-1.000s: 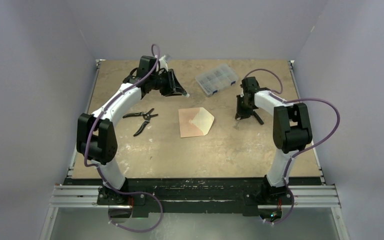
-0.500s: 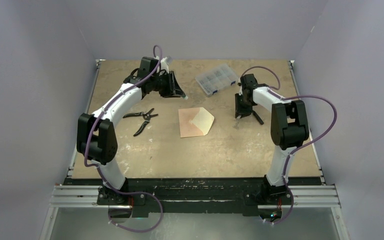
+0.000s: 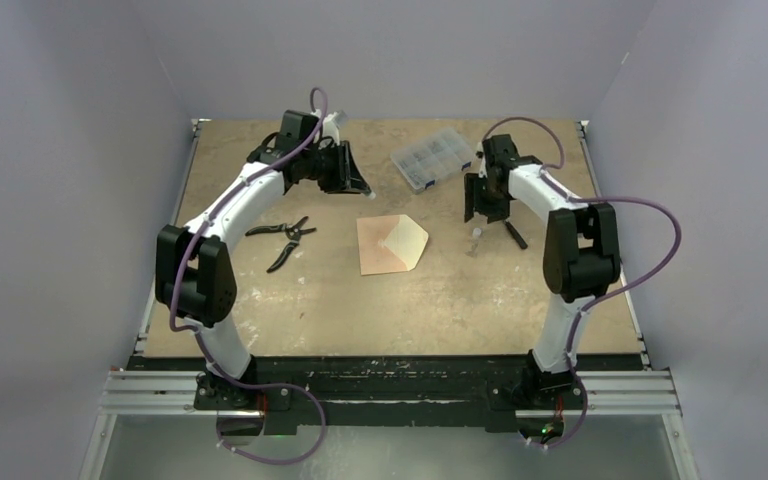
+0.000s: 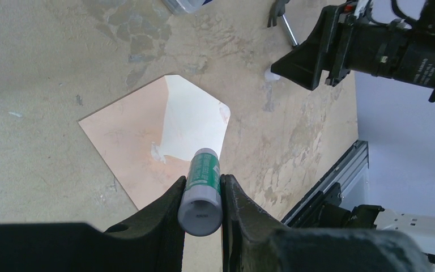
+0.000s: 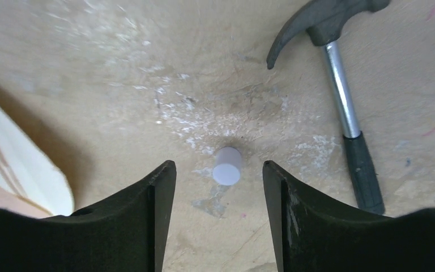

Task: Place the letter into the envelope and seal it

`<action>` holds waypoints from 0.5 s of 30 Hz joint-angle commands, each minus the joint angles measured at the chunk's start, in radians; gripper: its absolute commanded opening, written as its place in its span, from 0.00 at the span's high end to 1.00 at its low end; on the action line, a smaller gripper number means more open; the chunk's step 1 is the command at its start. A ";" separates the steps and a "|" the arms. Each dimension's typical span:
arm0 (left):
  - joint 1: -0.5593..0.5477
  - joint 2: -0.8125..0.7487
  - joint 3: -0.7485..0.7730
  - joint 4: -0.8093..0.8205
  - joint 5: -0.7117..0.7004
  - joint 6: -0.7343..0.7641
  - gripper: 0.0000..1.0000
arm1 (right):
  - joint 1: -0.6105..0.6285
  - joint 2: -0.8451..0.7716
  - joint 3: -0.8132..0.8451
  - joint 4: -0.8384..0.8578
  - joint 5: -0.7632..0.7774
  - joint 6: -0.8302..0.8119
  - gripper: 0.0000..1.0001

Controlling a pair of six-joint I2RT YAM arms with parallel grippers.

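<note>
Glue poised for sealing.
Above: finds the envelope (image 3: 380,250) flat on the counter (image 3: 290,300), open. Left wrist: pinches a glue stick (image 4: 201,190) in the left jaws, aimed at the cream flap (image 4: 195,122). Right wrist: spreads the right jaws above a white cap (image 5: 227,165) beside a hammer (image 5: 342,107).

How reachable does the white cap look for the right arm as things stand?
Likely yes. The right arm hangs over the cap, jaws open to either side of it. The hammer lies off to one side, apart from the cap, so nothing seems in the way.
</note>
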 commanded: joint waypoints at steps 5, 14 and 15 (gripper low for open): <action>-0.018 0.004 0.084 0.068 0.119 0.038 1.00 | 0.013 -0.341 0.010 0.271 -0.148 -0.088 0.38; -0.025 -0.033 0.044 0.176 0.301 -0.004 1.00 | 0.211 -0.446 -0.028 0.485 -0.635 -0.223 0.30; -0.025 -0.040 0.031 0.201 0.332 -0.005 1.00 | 0.217 -0.437 -0.017 0.484 -0.670 -0.223 0.29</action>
